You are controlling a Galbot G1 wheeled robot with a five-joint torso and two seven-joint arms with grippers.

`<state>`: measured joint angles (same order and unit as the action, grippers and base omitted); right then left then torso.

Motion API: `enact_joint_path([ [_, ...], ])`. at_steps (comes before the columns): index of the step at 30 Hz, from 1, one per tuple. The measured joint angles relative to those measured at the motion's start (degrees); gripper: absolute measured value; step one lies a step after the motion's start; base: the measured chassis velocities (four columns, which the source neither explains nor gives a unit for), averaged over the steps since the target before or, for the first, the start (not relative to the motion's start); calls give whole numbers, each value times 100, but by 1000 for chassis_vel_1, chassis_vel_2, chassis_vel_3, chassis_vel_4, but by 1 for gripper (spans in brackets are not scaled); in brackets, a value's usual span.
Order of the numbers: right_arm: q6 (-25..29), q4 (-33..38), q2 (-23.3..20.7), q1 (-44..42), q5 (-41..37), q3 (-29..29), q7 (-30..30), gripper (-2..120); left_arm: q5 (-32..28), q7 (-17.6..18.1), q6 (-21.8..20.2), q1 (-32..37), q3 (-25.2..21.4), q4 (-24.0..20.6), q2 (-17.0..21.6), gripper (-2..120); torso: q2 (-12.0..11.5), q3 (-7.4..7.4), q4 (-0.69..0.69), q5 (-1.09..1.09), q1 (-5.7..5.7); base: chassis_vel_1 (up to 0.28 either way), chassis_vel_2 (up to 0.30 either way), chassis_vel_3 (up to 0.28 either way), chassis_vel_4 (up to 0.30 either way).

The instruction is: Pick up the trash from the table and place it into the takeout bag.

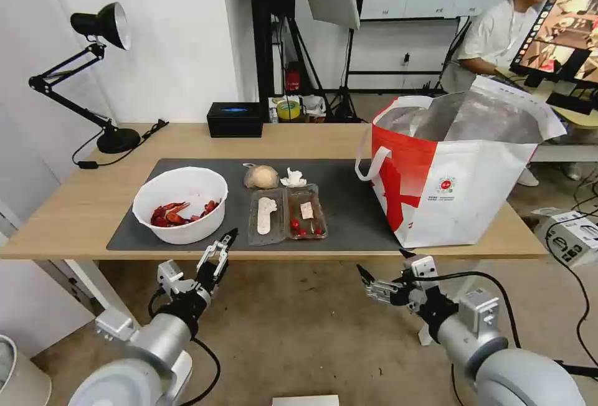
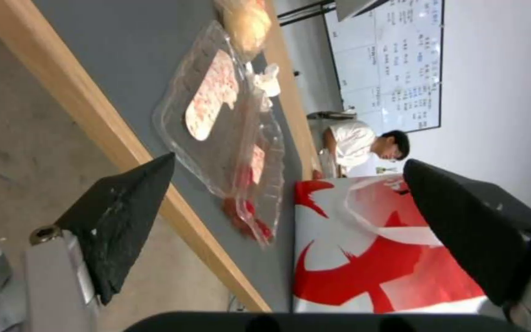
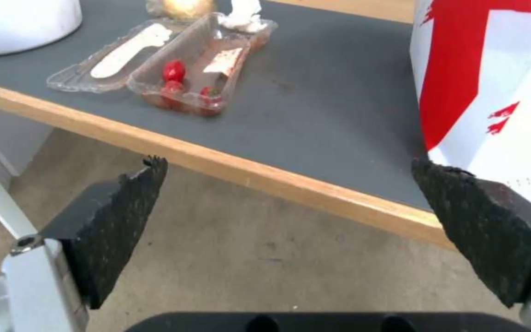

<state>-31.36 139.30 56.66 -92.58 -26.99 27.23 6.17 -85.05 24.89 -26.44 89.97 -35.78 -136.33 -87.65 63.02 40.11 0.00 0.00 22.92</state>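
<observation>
Okay, both claws spread, in front of table edge. Left gripper sits near bowl at 11 o'clock; right gripper front-left of takeout bag. Rise & you'll clear the edge.

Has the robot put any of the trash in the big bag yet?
Not yet. The bowl, clamshell tray, tissue and bun all sit on the table. The left gripper and right gripper hang open and empty. Everything is left for the takeout bag.
</observation>
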Motion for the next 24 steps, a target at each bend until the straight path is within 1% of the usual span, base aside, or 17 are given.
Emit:
enact_joint_path([
  [1, 0, 0, 0, 0, 0, 0, 0, 100, 0, 0, 0, 0, 0, 0, 0, 100, 0, 0, 0, 0, 0, 0, 0, 0, 0],
  [4, 0, 0, -41, -24, 10, 25, 4, 100, -3, 39, -15, -239, 185, 206, 167, 100, 0, 0, 0, 0, 0, 0, 0, 0, 0],
  [5, 0, 0, -41, -24, 10, 25, 4, 100, -3, 39, -15, -239, 185, 206, 167, 100, 0, 0, 0, 0, 0, 0, 0, 0, 0],
  [8, -1, 9, -46, -66, 16, 71, 10, 100, -19, 116, -25, -459, 272, 394, 325, 100, 0, 0, 0, 0, 0, 0, 0, 0, 0],
  [24, -23, -7, -50, -132, 43, 139, 19, 100, -242, 305, -104, -1040, 662, 929, 452, 100, 0, 0, 0, 0, 0, 0, 0, 0, 0],
])
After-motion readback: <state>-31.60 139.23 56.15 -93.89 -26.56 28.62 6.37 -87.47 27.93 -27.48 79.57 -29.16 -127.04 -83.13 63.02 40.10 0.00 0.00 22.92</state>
